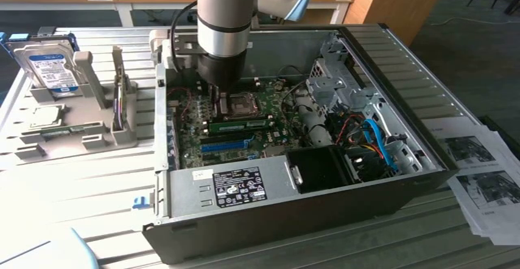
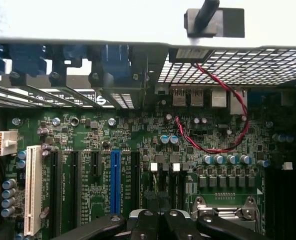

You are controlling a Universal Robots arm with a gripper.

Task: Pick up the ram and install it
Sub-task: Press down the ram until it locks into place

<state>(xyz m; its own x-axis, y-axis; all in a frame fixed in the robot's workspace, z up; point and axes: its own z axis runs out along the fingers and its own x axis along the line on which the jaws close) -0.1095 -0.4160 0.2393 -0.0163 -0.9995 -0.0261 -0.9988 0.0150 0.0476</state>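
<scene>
hovering shut claw (image 2: 160,220) over motherboard (image 2: 138,165)

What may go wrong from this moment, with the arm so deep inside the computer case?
1. The shut gripper hangs low by the CPU socket; a small slip might hit the socket or the capacitors nearby.
2. The red wire loops over the motherboard close by and may snag.
3. The ram beside the socket might be knocked.
</scene>
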